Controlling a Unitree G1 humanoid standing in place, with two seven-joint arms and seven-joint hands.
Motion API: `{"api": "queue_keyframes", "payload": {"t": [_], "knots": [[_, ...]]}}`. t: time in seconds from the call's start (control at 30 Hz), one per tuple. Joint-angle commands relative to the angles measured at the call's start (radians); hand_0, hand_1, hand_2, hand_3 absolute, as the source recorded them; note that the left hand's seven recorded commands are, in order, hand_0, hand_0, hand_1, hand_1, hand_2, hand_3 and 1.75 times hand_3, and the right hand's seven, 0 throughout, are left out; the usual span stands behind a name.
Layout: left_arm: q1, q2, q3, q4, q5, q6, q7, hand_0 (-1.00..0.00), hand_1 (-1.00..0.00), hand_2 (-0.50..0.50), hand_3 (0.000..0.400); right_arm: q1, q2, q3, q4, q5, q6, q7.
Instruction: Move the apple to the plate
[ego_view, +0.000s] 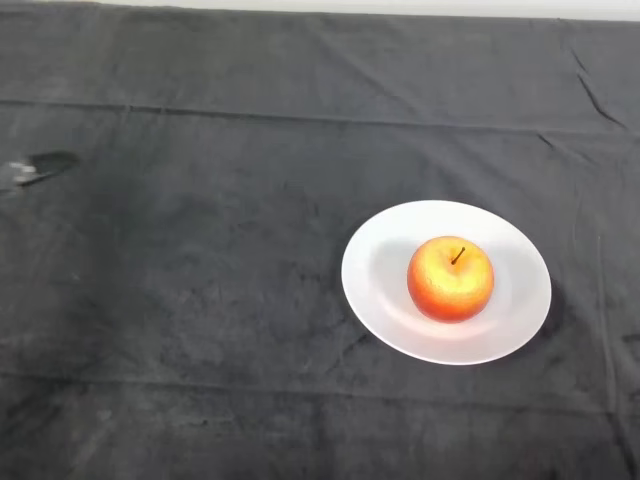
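A red and yellow apple (450, 278) sits upright, stem up, on a white plate (385, 300), a little right of the plate's middle. The plate lies on the dark cloth to the right of centre in the head view.
The dark cloth (200, 300) covers the whole table, with creases running across the far side and near the front edge. A small dark and pale patch (38, 168) shows at the far left edge; I cannot tell what it is.
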Motion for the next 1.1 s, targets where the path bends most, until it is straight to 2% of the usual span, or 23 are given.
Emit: {"api": "queue_keyframes", "payload": {"t": [0.03, 0.23, 0.47, 0.83, 1.1], "knots": [[0.058, 0.072, 0.056, -0.041, 0.008, -0.017, 0.019, 0.0, 0.0, 0.0, 0.0, 0.004, -0.005, -0.0135, -0.01, 0.0117, -0.005, 0.0062], [0.18, 0.098, 0.2, -0.039, 0.0, -0.039, 0.052, 0.0, 0.0, 0.0, 0.0, 0.004, -0.004, -0.0133, -0.011, 0.0115, -0.004, 0.0055], [0.292, 0.097, 0.349, -0.052, -0.007, -0.033, 0.086, 0.0, 0.0, 0.0, 0.0, 0.005, -0.004, -0.0133, -0.012, 0.0114, -0.004, 0.0049], [0.299, 0.029, 0.452, -0.079, 0.054, 0.035, 0.123, 0.0, 0.0, 0.0, 0.0, 0.005, -0.004, -0.0132, -0.013, 0.0113, -0.004, 0.0041], [0.285, -0.015, 0.491, -0.086, 0.085, 0.062, 0.098, 0.0, 0.0, 0.0, 0.0, 0.005, -0.003, -0.013, -0.015, 0.0111, -0.003, 0.0033]]}}
